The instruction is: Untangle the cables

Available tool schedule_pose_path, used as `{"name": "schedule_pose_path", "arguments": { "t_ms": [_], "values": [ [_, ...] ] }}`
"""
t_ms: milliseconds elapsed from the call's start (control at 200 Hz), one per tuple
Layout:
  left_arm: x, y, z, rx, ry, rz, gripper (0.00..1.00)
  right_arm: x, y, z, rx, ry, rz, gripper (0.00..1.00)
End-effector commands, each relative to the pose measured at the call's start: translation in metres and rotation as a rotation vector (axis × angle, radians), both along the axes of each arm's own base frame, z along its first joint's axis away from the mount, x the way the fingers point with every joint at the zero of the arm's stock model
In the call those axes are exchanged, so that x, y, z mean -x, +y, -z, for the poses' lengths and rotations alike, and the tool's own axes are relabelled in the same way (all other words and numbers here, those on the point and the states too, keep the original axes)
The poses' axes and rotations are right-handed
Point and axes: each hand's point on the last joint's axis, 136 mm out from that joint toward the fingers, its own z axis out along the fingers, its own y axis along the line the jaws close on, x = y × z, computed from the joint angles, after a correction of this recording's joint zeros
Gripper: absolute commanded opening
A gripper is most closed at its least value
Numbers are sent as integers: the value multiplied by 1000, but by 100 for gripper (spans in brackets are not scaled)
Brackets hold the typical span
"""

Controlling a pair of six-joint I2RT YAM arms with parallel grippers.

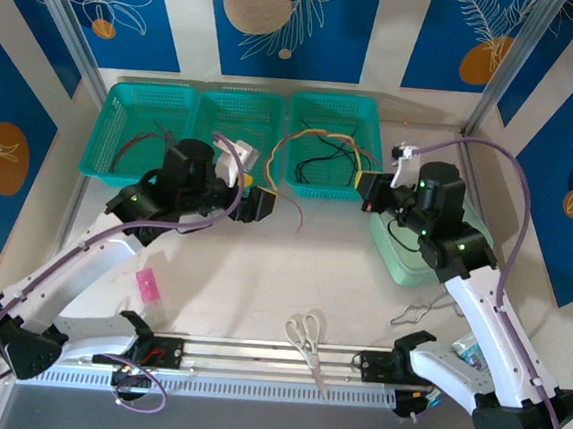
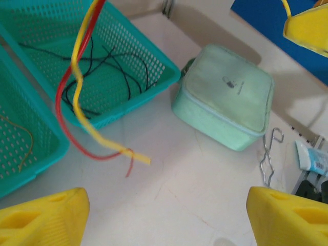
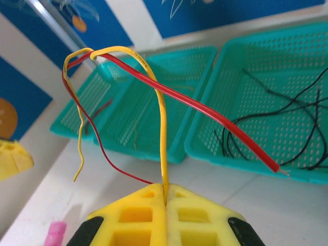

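My right claw (image 3: 165,197) is pressed together on the yellow wire (image 3: 163,133) and holds it up in the air, near the basket (image 3: 246,161) where the black wires (image 3: 302,110) lie. The red wire (image 3: 205,110) hangs over the yellow one, and they cross at the top of the loop. My left claw (image 2: 165,207) stands apart and holds nothing. I think the step now is to part red from yellow. For this the left claw should take only the red wire, near the crossing, and draw it away slowly.
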Motion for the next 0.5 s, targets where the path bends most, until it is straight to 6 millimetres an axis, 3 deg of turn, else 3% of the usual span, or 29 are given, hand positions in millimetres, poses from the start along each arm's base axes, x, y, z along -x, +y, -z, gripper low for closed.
{"name": "schedule_pose_path", "arguments": {
  "t_ms": [0,80,195,495],
  "values": [
    [-6,6,-36,108,-116,37,80,-5,-11,-26,-97,-11,55,0],
    [-11,7,-38,144,-129,53,80,-10,-23,-38,-133,-22,99,0],
    [-18,-1,-25,161,-155,94,80,-13,-32,-56,-191,-44,113,0],
    [-46,-38,-17,260,-229,224,76,-6,-36,-92,-275,-78,73,0]
  ]
}}
